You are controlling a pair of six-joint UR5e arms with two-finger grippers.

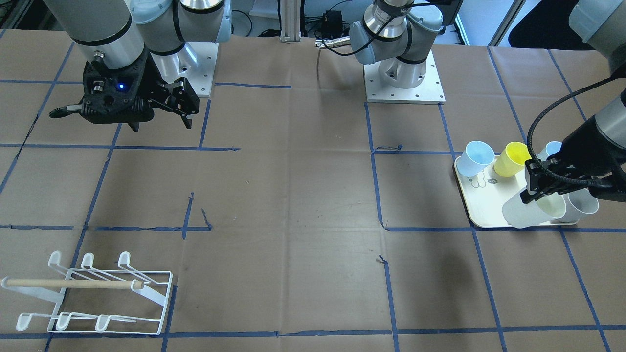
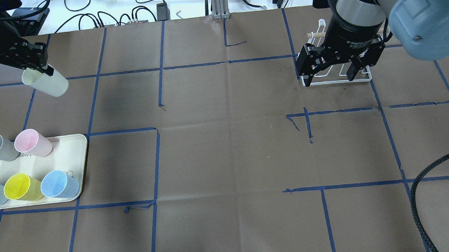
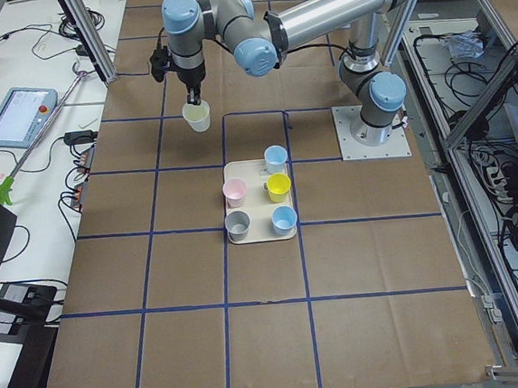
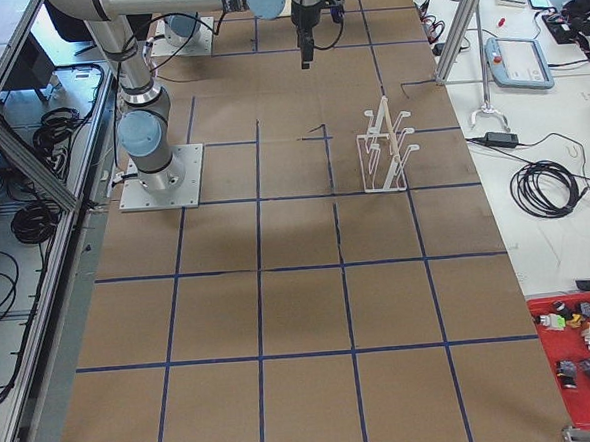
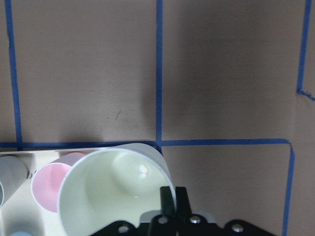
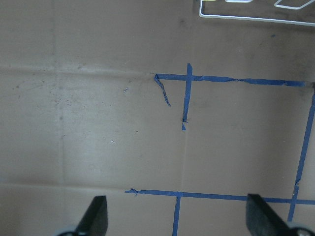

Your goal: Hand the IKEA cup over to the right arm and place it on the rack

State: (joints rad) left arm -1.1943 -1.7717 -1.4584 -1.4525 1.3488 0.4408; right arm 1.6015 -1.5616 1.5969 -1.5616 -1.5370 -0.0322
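cup (image 2: 47,84): pale cream, smooth matte, tapered round tumbler. Off the table, tilted, mouth toward the left gripper, base hanging lower.
left gripper (image 5: 173,199): fingers pressed together on the cup's rim wall, one inside and one outside. Pinch sits at the lip only.
cup position: in the air beyond the tray's far edge, apart from the cups on the tray.
tray (image 2: 74,149): cream, flat, rounded corners, low lip. Holds five tumblers standing upright: grey, pink, yellow, two blue.
right gripper (image 2: 328,72): black, jaws spread wide, nothing between them. Raised above the paper.
rack (image 1: 152,295): thin white wire frame, upturned rounded pegs in two rows, light wooden dowel (image 1: 73,283) across it. No cups on the pegs. Stands on the robot's right, toward the operators' side of the table.
table (image 2: 225,149): brown paper, creased, with a blue tape grid that is torn in spots.
open room: bare paper across the whole middle between the two grippers. In the right wrist view only the rack's base wire shows, at the top edge.
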